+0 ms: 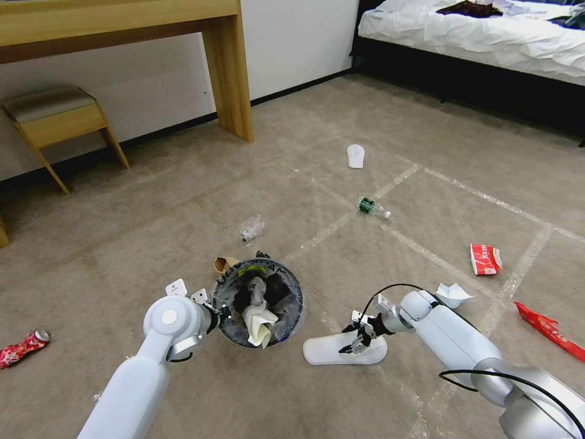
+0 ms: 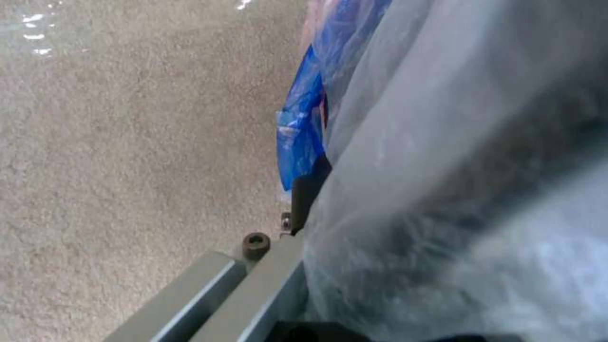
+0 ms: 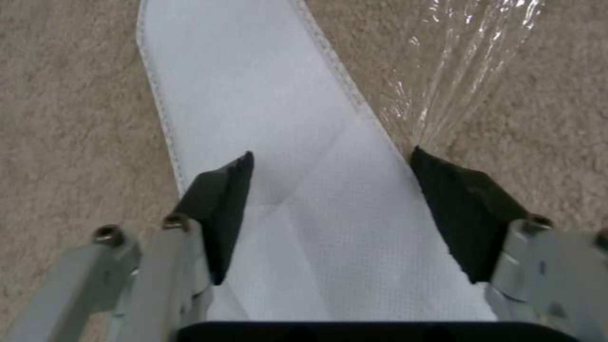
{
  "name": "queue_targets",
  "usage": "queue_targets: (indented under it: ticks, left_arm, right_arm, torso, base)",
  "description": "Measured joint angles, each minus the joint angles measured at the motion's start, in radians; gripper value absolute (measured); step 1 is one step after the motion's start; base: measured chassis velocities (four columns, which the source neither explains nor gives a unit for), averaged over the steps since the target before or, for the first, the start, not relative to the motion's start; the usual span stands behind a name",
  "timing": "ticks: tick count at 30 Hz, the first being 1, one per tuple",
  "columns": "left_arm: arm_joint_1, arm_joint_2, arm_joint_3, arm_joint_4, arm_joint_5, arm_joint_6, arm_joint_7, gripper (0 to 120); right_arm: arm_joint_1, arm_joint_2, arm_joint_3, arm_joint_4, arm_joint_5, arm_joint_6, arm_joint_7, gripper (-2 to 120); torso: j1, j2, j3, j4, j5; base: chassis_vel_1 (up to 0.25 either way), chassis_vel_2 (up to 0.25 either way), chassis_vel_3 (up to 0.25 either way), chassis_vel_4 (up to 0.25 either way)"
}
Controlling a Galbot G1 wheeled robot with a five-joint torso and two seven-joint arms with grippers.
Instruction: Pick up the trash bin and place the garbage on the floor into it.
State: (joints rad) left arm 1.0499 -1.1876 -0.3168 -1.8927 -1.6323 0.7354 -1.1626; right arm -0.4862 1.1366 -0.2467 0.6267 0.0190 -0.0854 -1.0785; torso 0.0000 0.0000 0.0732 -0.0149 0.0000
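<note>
The right claw (image 1: 358, 340) is held open over a white slipper (image 1: 344, 352) on the floor (image 1: 152, 231), its fingers (image 3: 218, 209) set to either side of the slipper. The bin (image 1: 261, 303) is gripped at its rim by the left claw (image 1: 218, 312), just beside the slipper.

I see a white wall (image 1: 292, 42) behind a wooden desk (image 1: 228, 67) and stool (image 1: 52, 119). A white-sheeted bed (image 1: 481, 30) stands far right.

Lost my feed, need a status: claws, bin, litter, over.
Left claw shut on bin rim. Right claw open over white slipper on floor. Bottle, red wrapper not yet picked up. Nothing blocking.
</note>
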Motion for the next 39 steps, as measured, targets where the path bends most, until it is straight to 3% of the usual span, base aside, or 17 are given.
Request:
queue_targets:
  ticks: [15,17,20,39]
  left_arm:
    - [0.007,0.0,0.003,0.004,0.009,0.0,0.005,0]
    - [0.007,-0.001,0.003,0.006,0.011,0.0,0.006,0]
    - [0.007,-0.001,0.003,0.006,0.012,0.0,0.007,0]
    - [0.006,-0.014,0.011,0.022,0.04,-0.001,0.026,0]
  right_arm:
    - [0.0,0.006,0.015,-0.019,0.0,0.013,0.032,24]
    - [-0.002,0.007,0.015,-0.02,0.0,0.013,0.035,11]
    - [-0.006,0.007,0.015,-0.02,0.0,0.013,0.037,2]
    - [-0.03,-0.01,0.038,-0.005,0.01,0.022,0.049,0]
  torso:
    - [0.0,0.0,0.0,-0.0007,-0.0007]
    - [0.0,0.0,0.0,-0.0007,-0.0006]
    - [0.0,0.0,0.0,-0.0008,-0.0002]
    - [0.0,0.0,0.0,0.0007,0.0007]
  base:
    - [0.0,0.0,0.0,0.0]
    - [0.0,0.0,0.0,0.0]
    - [0.0,0.0,0.0,0.0]
    - [0.0,0.0,0.0,0.0]
